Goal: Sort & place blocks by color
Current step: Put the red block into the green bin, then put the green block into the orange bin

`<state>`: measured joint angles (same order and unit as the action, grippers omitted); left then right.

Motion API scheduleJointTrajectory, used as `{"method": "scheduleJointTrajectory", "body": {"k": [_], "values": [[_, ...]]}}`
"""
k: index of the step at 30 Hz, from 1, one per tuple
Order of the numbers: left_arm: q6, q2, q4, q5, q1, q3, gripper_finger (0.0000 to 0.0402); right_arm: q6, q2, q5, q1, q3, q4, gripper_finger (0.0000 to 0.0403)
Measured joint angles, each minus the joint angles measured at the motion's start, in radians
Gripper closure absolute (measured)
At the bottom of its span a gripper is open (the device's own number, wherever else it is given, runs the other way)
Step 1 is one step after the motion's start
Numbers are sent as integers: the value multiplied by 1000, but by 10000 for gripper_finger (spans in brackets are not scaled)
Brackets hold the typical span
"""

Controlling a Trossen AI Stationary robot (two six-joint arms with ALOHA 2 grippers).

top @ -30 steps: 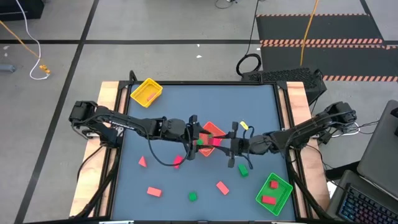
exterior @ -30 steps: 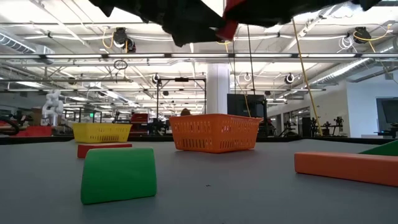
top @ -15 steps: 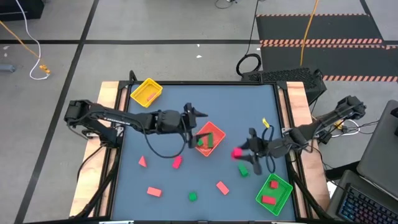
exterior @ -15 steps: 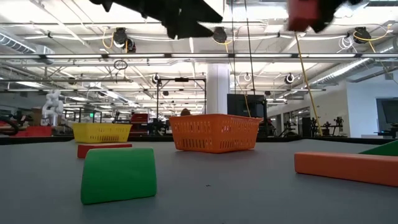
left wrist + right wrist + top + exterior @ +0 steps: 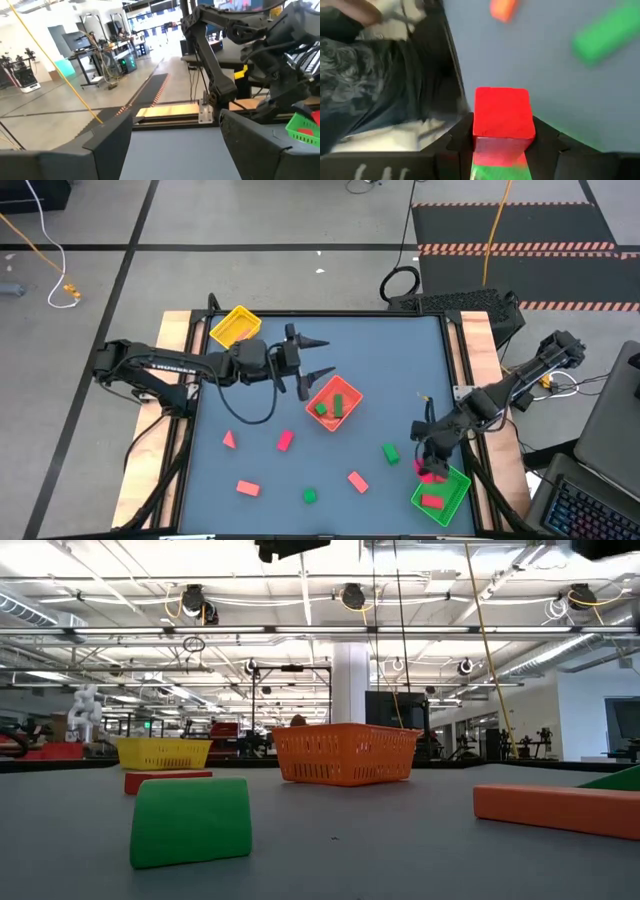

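My right gripper (image 5: 429,464) is shut on a red cube (image 5: 502,119) and hangs over the far-left rim of the green tray (image 5: 441,492), which holds a red brick (image 5: 432,501). My left gripper (image 5: 316,357) is open and holds nothing; it hovers between the yellow tray (image 5: 235,327) and the red-orange tray (image 5: 333,402), where green blocks lie. Loose on the table are a green block (image 5: 390,452), an orange-red brick (image 5: 357,481), a green wedge (image 5: 310,496), a red brick (image 5: 248,487), a pink block (image 5: 285,441) and a pink wedge (image 5: 229,440). My right gripper pinches the red cube (image 5: 502,119) between its two fingers, one on each of two opposite side faces (image 5: 476,125). The fingers point down, from above. The cube is lifted clear, with the green tray (image 5: 500,171) showing right under it.
The yellow tray holds a red block (image 5: 241,334). In the low view the green wedge (image 5: 190,820) and an orange brick (image 5: 560,808) lie close to the camera. Wooden rails (image 5: 172,330) flank the table. Dark patterned cloth (image 5: 380,85) shows beyond the table's edge.
My right gripper has carried the red cube from beside the red-orange tray toward the table's right and near edges, until it is over the green tray. My left gripper has drawn back from the red-orange tray toward the far edge, still open.
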<state>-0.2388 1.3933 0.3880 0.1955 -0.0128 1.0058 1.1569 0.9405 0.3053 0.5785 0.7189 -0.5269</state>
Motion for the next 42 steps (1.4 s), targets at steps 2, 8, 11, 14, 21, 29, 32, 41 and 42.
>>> {"method": "scheduleJointTrajectory", "body": {"k": [2, 8, 11, 14, 21, 29, 32, 41, 42], "values": [[-5, -1, -3, 0, -3, 0, 111, 89, 0, 56, 10, 0, -32, 280], [-27, -3, -20, -1, -6, 0, 116, 289, 7, 121, 41, 0, -109, 280], [-29, -3, -50, -2, -6, 0, 117, 362, 19, 122, 58, 0, -132, 280], [-33, -3, -79, -2, -5, 0, 117, 410, 37, 145, 67, 0, -153, 280], [-41, -3, -87, -2, -4, 0, 117, 449, 71, 144, 65, 0, -161, 196], [-41, -3, -87, -2, -3, 0, 117, 452, 77, 140, 65, 0, -160, 129], [-41, -3, -90, -2, -3, 0, 117, 415, 77, 139, 65, 0, -155, 127], [-42, -3, -93, -2, -3, 0, 115, 257, 77, -33, 46, 0, -23, 125], [-43, -3, -93, -2, -3, 0, 116, 244, 77, -66, 38, 0, -10, 125]]}}
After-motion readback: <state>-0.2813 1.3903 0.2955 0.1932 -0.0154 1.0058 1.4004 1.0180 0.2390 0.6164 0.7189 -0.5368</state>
